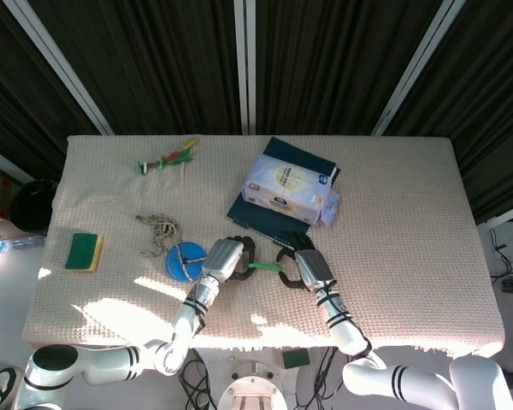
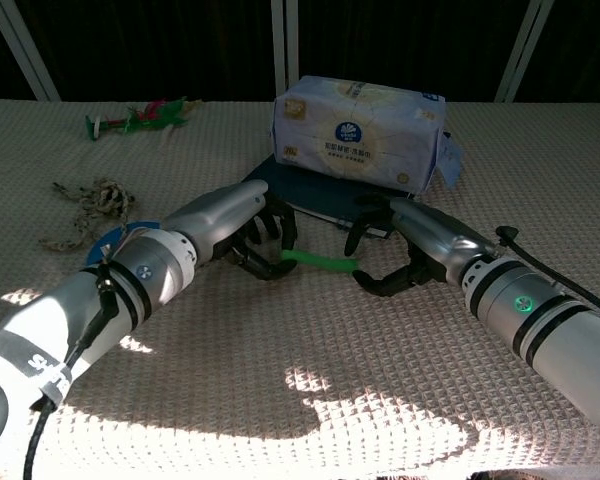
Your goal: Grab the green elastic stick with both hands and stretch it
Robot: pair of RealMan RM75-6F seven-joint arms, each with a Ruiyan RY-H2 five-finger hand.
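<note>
**Both hands at the green stick**

The thin green elastic stick [image 2: 320,262] lies low over the worktop's cream woven cloth [image 1: 410,222], just in front of a dark blue book [image 2: 325,196] with a pale plastic pack of tissues [image 2: 360,132] on top. The left hand [image 2: 242,232] has its dark fingers [image 2: 270,238] curled around the stick's left end and grips it. The right hand [image 2: 405,245] sits at the other end, thumb below and fingers arched above, with the stick's tip reaching in between them; from here I cannot tell whether they actually pinch it or only cage it. From above, the stick [image 1: 265,266] shows as a short green bar bridging the left hand [image 1: 228,257] and the right hand [image 1: 301,266].

Off to the left are a round blue disc [image 1: 185,259] touching a tangle of beige cord [image 1: 159,231], a green-and-yellow sponge [image 1: 85,251] near the edge, and a feathered red, green and yellow toy [image 1: 168,160] further back.
</note>
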